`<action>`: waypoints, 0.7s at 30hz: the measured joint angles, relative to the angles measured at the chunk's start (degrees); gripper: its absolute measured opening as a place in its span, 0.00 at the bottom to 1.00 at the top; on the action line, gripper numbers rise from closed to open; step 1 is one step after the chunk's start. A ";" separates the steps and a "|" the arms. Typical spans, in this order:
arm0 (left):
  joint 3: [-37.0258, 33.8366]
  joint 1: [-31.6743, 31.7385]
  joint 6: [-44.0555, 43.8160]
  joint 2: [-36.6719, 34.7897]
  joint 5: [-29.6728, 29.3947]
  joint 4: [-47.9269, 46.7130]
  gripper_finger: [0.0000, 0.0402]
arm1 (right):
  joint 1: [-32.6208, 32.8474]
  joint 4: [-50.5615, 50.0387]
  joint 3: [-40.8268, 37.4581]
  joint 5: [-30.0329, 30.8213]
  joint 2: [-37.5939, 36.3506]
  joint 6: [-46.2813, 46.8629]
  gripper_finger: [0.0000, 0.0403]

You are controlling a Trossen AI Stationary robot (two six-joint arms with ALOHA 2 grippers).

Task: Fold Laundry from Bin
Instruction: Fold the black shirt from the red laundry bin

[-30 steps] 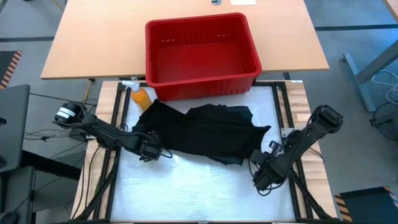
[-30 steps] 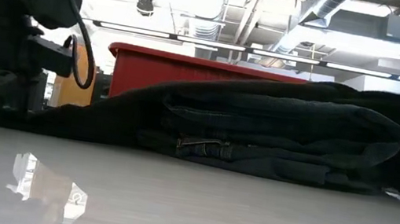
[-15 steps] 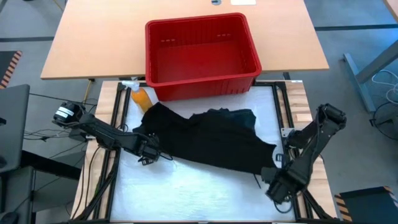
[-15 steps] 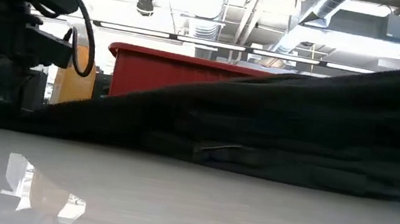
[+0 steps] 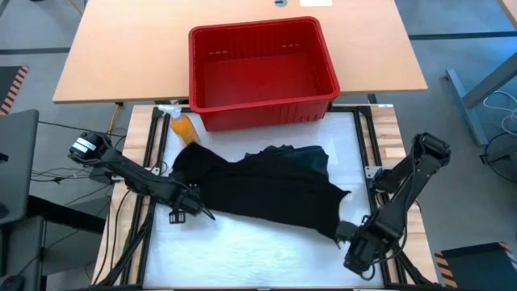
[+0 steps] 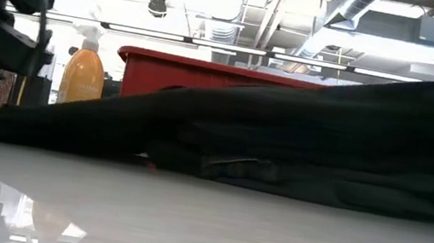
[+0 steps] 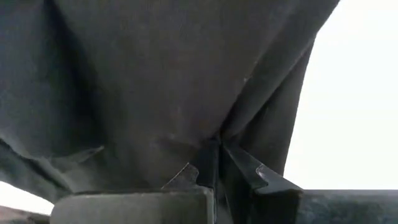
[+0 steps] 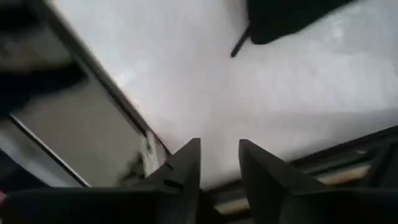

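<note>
A black garment (image 5: 262, 190) of the laundry lies spread on the white mat (image 5: 258, 250), also filling the low view (image 6: 302, 126). My left gripper (image 5: 192, 208) is shut on the garment's left near corner. My right gripper (image 5: 355, 246) stands open just beyond its right near corner (image 5: 338, 228), with only the mat between its fingers (image 8: 219, 146). That corner shows in the right wrist view (image 8: 280, 18), apart from the fingers. The red bin (image 5: 262, 69) stands at the far side, with nothing visible inside. My left gripper pinches the garment's left near corner (image 7: 208, 140) between its two shut fingers, pointing down from above. The cloth gathers into creases that run out from the fingertips. One layer or several, I cannot tell. The rest of the garment lies on the mat.
An orange spray bottle (image 5: 184, 125) stands by the bin's left near corner, close to the garment's far left edge. Black frame rails (image 5: 153, 153) run along both sides of the mat. Bare mat stretches along the near edge.
My right gripper pulled the garment's right near corner toward the table's near right, rising and drawing the folded heap out flatter, then opened and let go; the corner has dropped onto the mat. My left gripper drew the left corner toward the near edge.
</note>
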 joint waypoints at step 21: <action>3.01 -0.97 -0.82 0.08 3.86 -3.74 0.22 | -1.85 19.93 -31.43 38.47 -12.76 40.81 0.44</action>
